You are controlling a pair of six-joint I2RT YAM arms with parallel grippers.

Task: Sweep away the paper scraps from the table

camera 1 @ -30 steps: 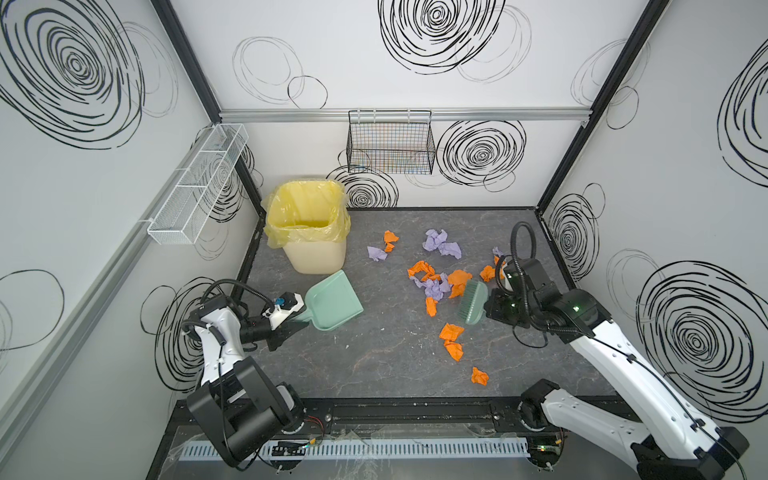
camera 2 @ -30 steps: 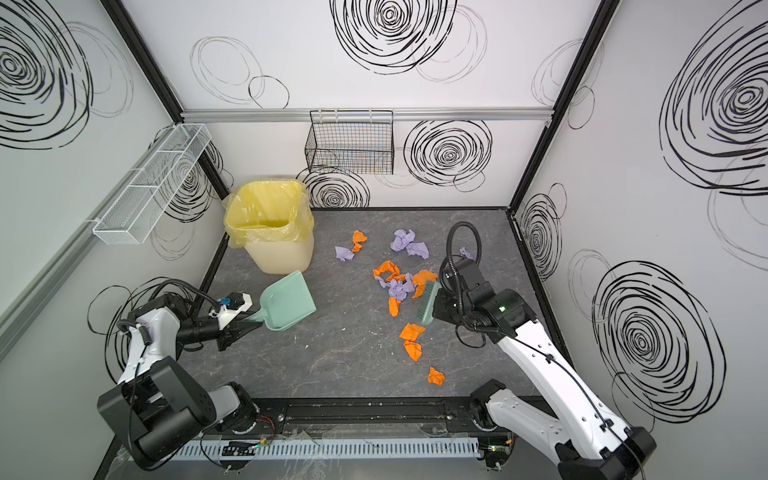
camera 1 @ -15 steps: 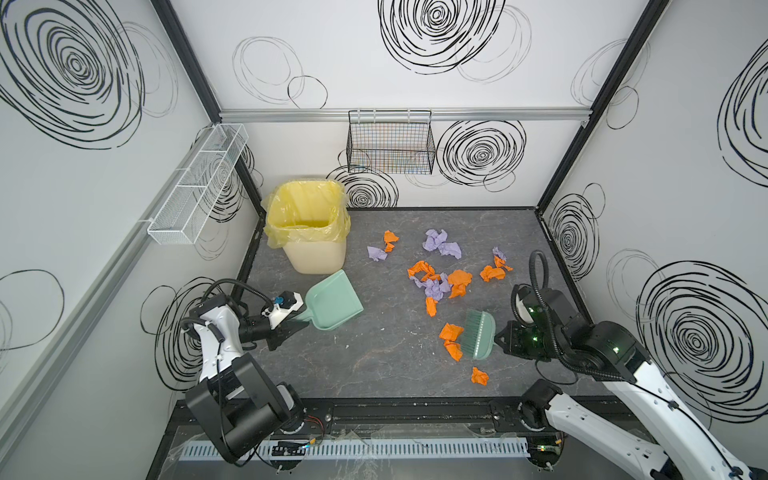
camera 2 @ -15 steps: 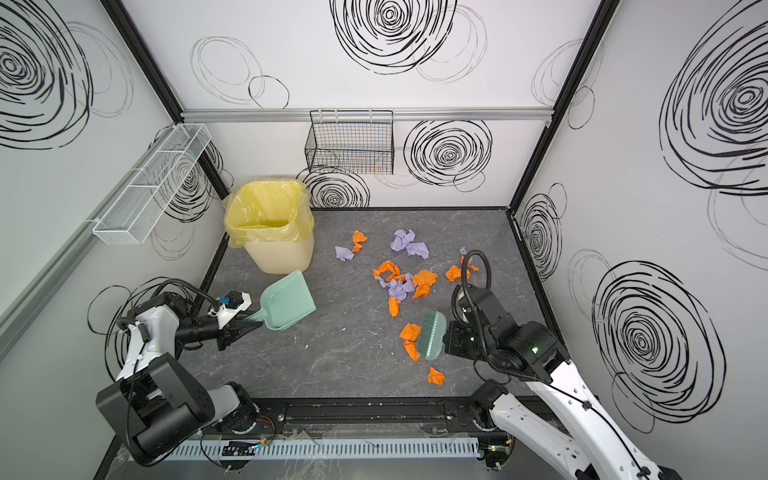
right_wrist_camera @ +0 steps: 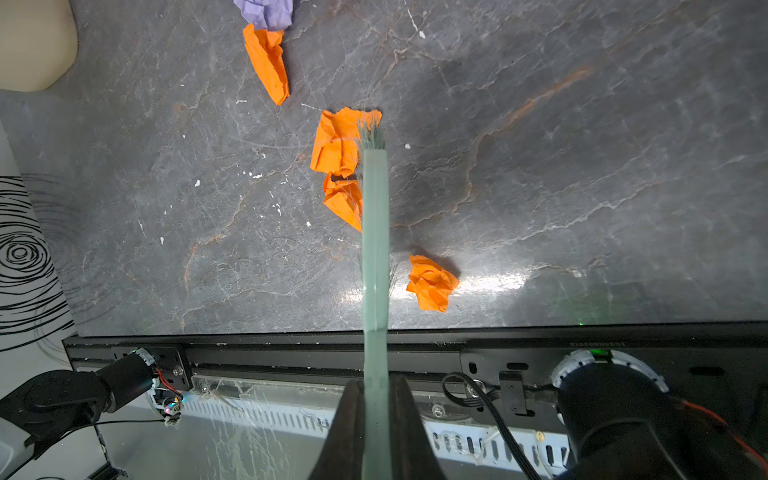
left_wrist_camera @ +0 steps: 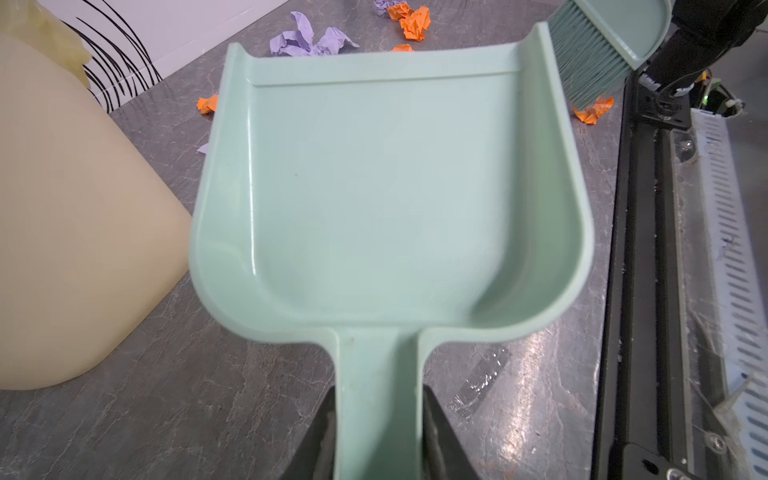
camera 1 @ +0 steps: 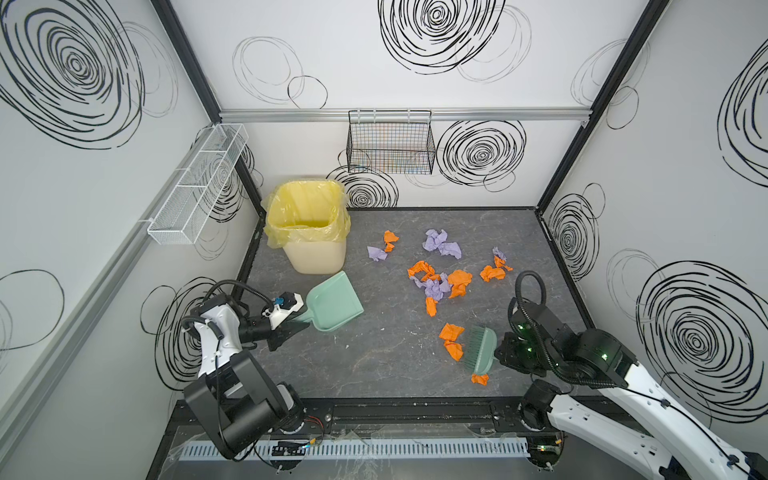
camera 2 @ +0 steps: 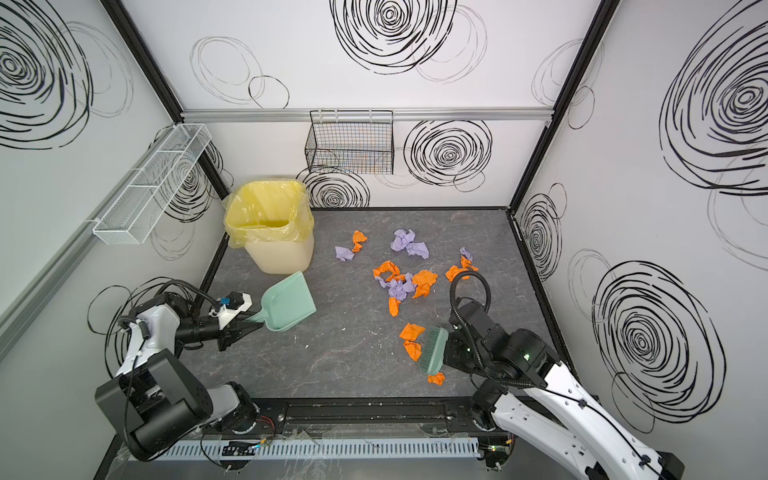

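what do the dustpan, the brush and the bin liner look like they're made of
The dustpan looks like moulded plastic: mint green, smooth, softly glossy, with rounded one-piece walls. The brush seems the same plastic on its back, with fine, probably synthetic bristles that splay at the tips. The bin liner looks like thin translucent yellow plastic film, wrinkled and folded over the rim.

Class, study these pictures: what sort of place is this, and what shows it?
Probably a robot test booth, not a home: a left arm and right arm mounted at the table's front edge, white walls with black swirls closing it in, and paper scraps scattered across it.
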